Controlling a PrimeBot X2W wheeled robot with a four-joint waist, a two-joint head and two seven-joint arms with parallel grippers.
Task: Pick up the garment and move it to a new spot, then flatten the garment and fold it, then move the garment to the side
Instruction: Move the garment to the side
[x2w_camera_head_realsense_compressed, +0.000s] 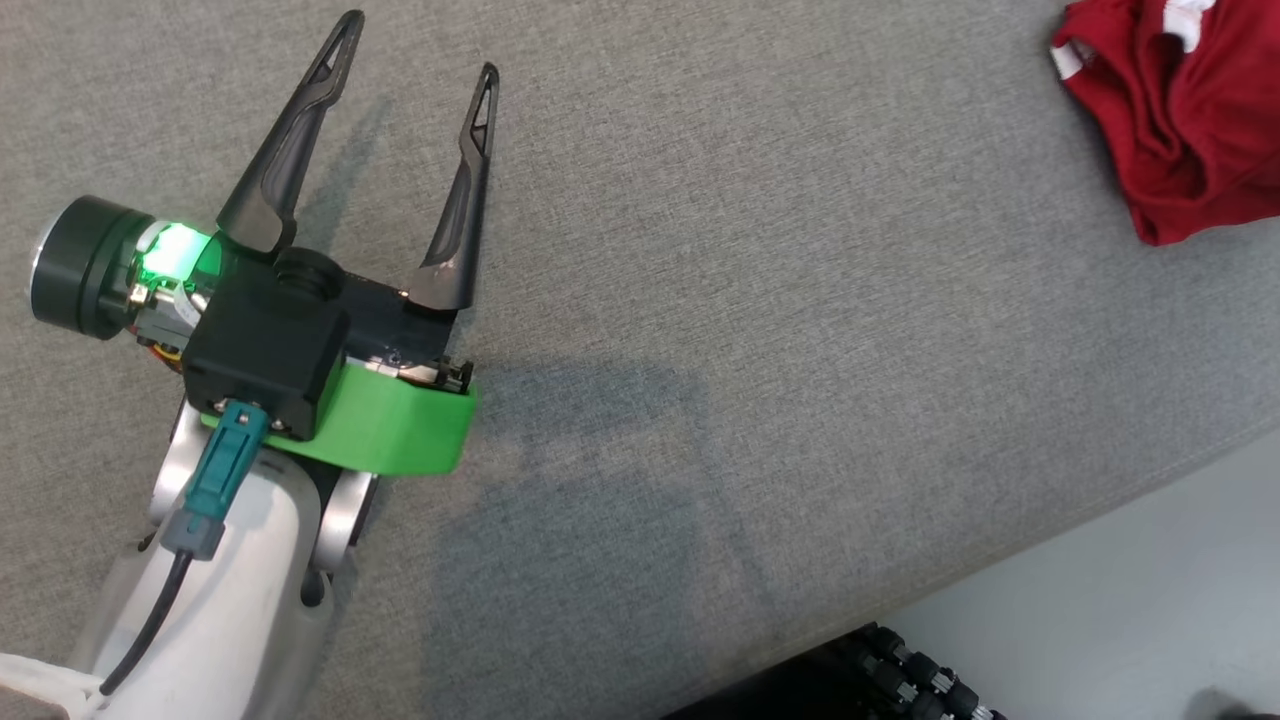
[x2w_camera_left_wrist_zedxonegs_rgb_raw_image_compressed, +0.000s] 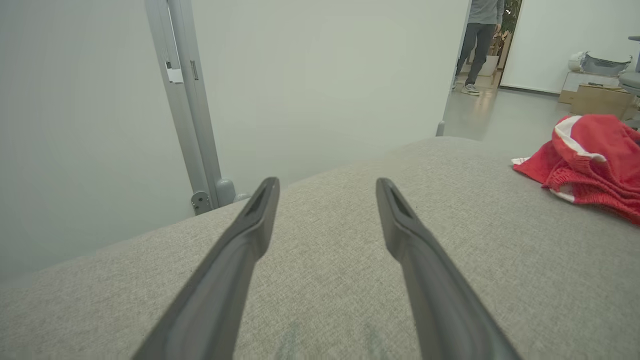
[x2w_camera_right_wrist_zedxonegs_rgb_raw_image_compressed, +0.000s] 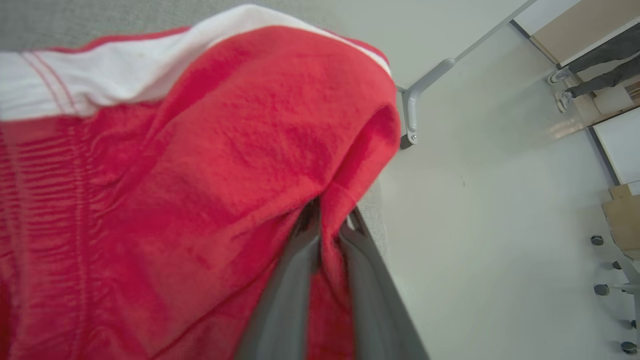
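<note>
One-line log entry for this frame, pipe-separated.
left gripper: open, over grey fabric surface | right gripper: shut on red garment | red garment: crumpled, unfolded | phase: pick-up

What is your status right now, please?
Left end effector open over grey fabric surface. Right end effector shut on crumpled red knit garment with white trim. Person standing far off.

On the fabric surface (x2w_camera_head_realsense_compressed: 750, 300), garment (x2w_camera_head_realsense_compressed: 1180, 120) at far right, left pincer (x2w_camera_head_realsense_compressed: 419, 43) above the left part
</note>
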